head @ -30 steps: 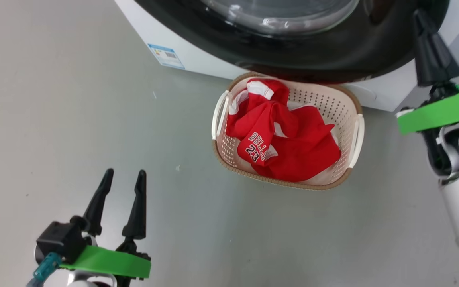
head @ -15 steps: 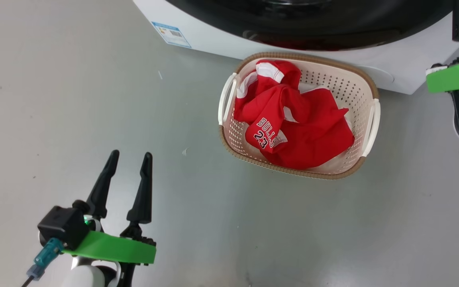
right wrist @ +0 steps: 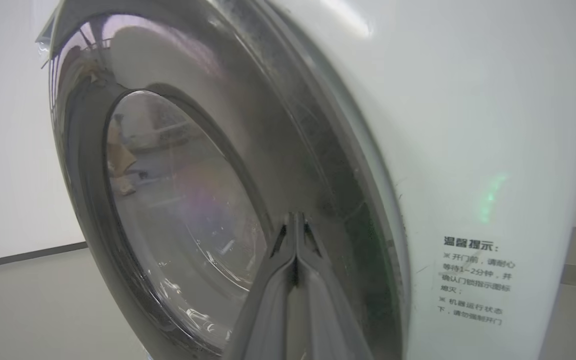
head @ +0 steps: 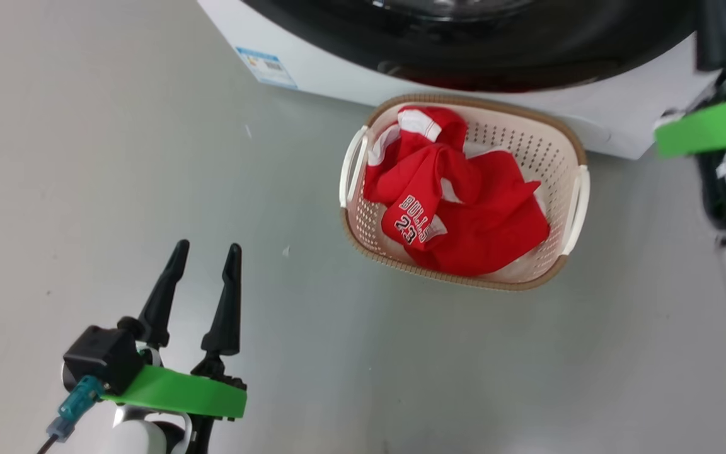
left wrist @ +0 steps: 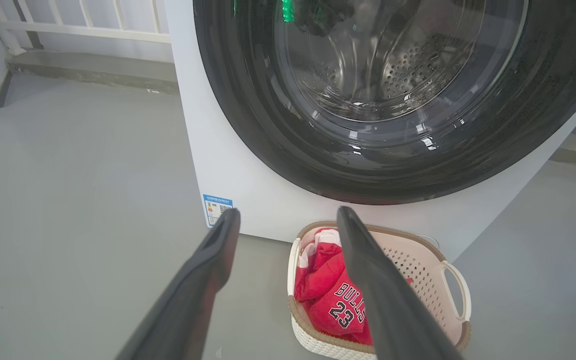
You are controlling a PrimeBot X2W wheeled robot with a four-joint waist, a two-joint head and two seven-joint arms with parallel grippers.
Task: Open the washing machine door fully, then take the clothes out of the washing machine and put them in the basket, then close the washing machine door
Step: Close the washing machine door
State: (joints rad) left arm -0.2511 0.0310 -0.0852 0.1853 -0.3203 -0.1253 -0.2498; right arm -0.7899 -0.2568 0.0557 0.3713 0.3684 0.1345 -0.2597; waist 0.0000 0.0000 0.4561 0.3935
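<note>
Crumpled red clothes (head: 464,221) ("BULLS 23") fill basket (head: 527,145); left hand (head: 208,246) gapes empty, right hand (right wrist: 295,217) pinched together, seemingly empty.

On the clothes (head: 457,214), "BULLS 23". On the washing machine (right wrist: 468,125) side, Chinese notice (right wrist: 474,280) headed "温馨提示". On its blue label (head: 266,67), print too small to read.

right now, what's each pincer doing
Left pincer: open, holding nothing.
Right pincer: shut, holding nothing, tips by the door.
</note>
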